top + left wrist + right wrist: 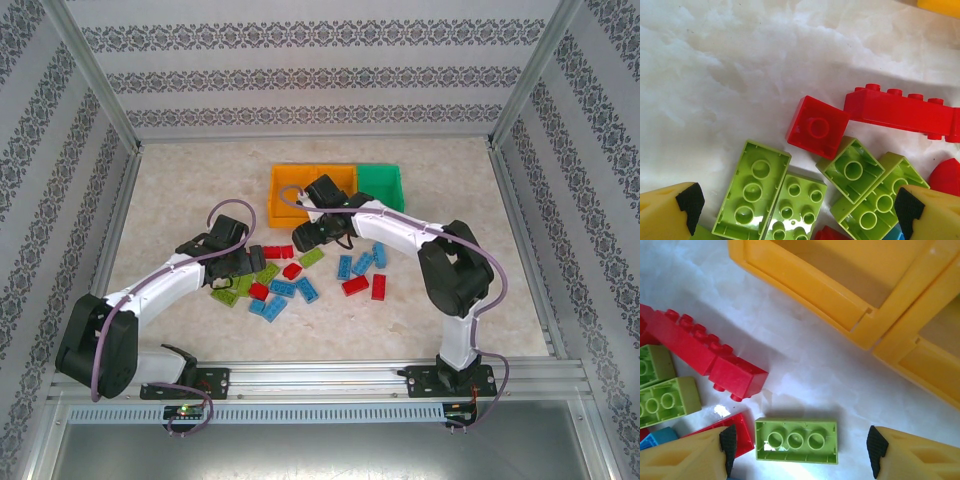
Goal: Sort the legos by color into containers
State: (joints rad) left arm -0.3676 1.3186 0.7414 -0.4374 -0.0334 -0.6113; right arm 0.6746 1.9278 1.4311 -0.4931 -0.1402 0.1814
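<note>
- The right jaws stand released and empty, straddling a light green lego that lies hollow side up on the table, near the orange containers.
- Its long axis runs from one jaw to the other, so closing would meet its short ends.
- The left jaws gape empty over a green cluster, farther from this brick.

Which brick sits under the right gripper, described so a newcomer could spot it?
Find the two orange bins at the back. Just nearer than them, the open right gripper hangs over one light green brick. Red bricks lie on its left; this one is hollow side up, three rings in a row.
</note>
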